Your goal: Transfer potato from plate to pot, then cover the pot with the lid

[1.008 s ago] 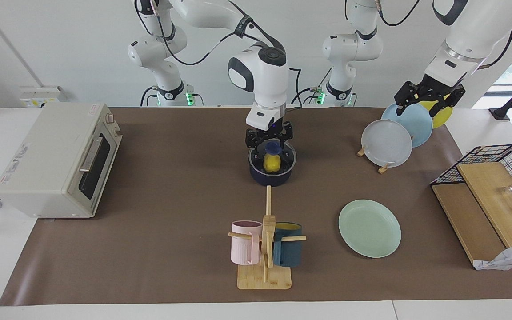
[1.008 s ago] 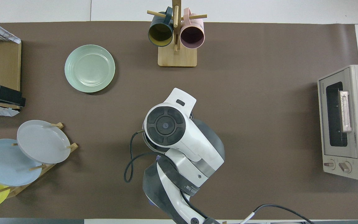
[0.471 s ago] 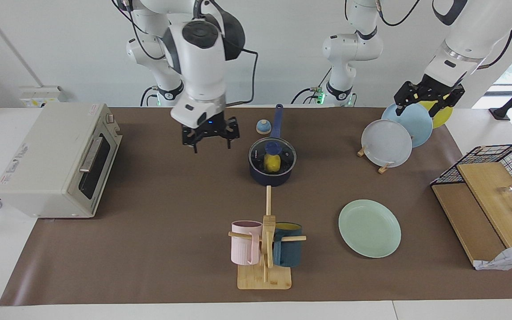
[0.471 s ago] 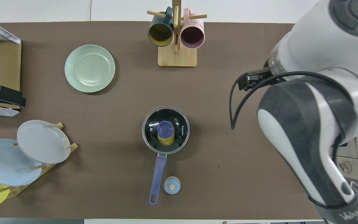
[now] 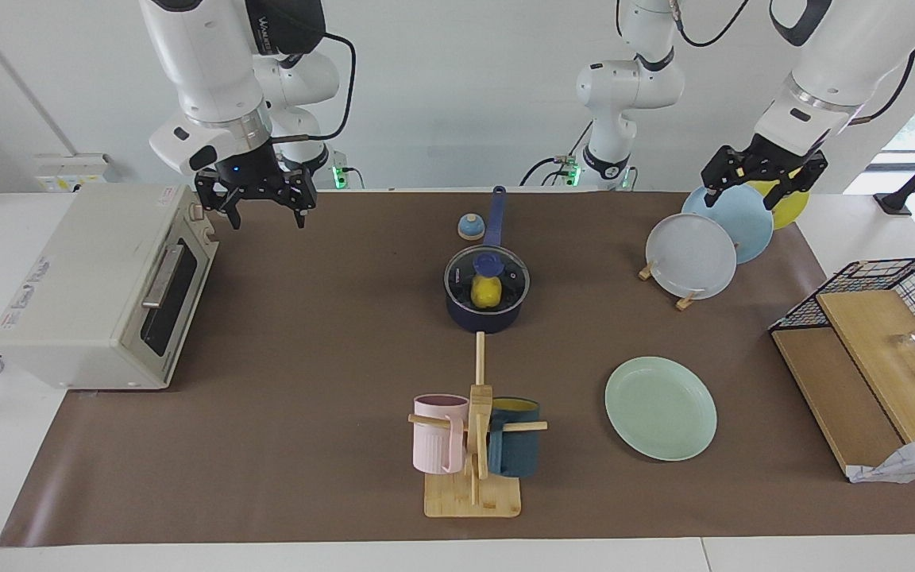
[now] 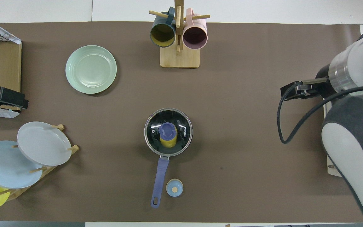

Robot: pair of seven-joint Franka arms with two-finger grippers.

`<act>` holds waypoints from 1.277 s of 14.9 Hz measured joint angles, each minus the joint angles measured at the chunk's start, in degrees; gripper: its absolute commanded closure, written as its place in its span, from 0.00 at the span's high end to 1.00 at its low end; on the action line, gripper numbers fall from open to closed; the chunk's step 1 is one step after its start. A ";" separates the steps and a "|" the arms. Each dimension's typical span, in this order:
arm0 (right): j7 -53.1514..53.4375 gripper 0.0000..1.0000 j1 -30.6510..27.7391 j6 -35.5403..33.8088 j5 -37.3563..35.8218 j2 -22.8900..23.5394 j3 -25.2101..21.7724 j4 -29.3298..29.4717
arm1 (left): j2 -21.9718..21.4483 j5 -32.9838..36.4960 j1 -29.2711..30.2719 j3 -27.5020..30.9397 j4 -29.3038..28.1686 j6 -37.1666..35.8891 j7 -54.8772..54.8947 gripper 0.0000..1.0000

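Potato (image 5: pixel 486 291) shows through lid (image 5: pixel 487 274), half hidden by its knob; both end effectors open

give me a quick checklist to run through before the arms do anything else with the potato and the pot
1. potato inside the pot: ok.
2. lid seated flat on the pot's rim: ok, as far as both views show.
3. plate bare, nothing left on it: ok.
4. right tool open, holding nothing, up over the mat beside the toaster oven: ok.
5. left tool open, holding nothing, near the plate rack: ok.
6. Small dome-shaped object beside the pot's handle, clear of the lid: ok.
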 measured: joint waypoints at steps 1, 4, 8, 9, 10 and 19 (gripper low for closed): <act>-1.34 1.00 -1.29 0.77 0.00 -0.65 0.08 -1.31 | 0.00 0.00 0.00 -0.01 0.00 0.00 0.00 1.00; -3.64 1.00 -4.23 0.98 0.00 -0.88 0.07 -2.89 | 0.00 0.00 0.00 -0.02 -0.01 0.00 0.00 1.00; -3.66 1.00 -4.27 0.86 -0.01 -0.83 0.43 -3.21 | 0.00 0.00 0.00 -0.03 -0.01 0.00 0.00 1.00; -3.66 1.00 -4.27 0.74 -0.01 -0.78 0.41 -3.29 | 0.00 0.00 0.00 -0.03 -0.01 0.00 0.00 1.00; -3.66 1.00 -4.28 0.68 -0.01 -0.75 0.38 -3.35 | 0.00 0.00 0.00 -0.03 -0.01 0.00 0.00 1.00; -3.66 1.00 -4.96 0.65 -0.01 -0.63 0.18 -3.42 | 0.00 0.00 0.04 0.15 -0.02 0.04 0.00 1.00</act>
